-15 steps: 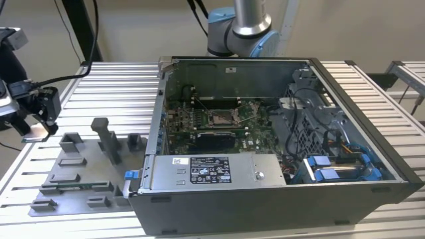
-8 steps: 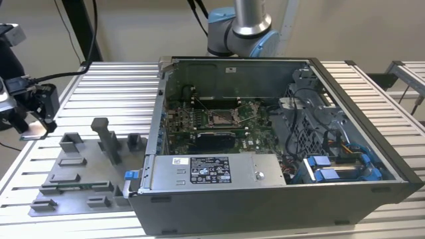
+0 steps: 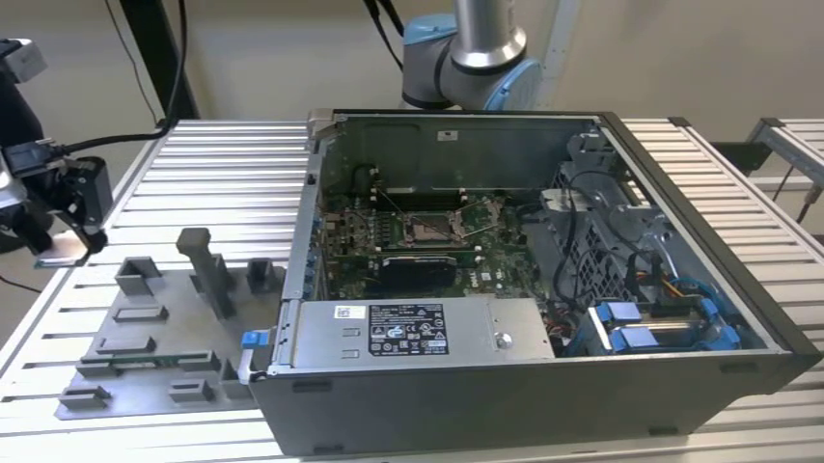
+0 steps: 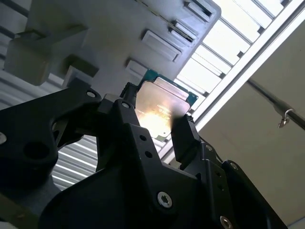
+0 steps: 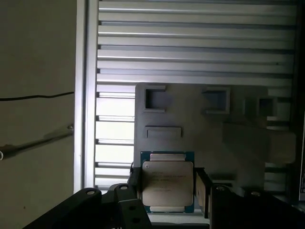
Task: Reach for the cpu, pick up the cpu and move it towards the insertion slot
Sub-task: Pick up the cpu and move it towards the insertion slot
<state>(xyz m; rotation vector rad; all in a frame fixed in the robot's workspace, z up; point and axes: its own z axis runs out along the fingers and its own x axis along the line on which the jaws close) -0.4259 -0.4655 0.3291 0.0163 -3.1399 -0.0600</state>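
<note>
In both wrist views the cpu [image 5: 167, 183] [image 4: 159, 106], a pale silvery square chip with a thin teal-green rim, sits between my two black fingers [image 5: 135, 185]. My gripper [image 5: 167, 187] [image 4: 155, 125] is shut on it. The exterior view has my gripper [image 3: 62, 253] at its far left, over the slatted table's edge and beside the grey fixture plate, with a pale flat piece at its tip. The insertion slot [image 3: 429, 229], a silver-framed square socket on the green board, lies inside the open computer case, well off towards the exterior view's right.
A grey fixture plate [image 3: 77, 395] [image 5: 190, 143] with several raised blocks and an upright post [image 3: 206, 270] lies between my gripper and the case. The case wall [image 3: 299, 241] stands tall around the board. A labelled module [image 3: 405, 331] spans the case's front.
</note>
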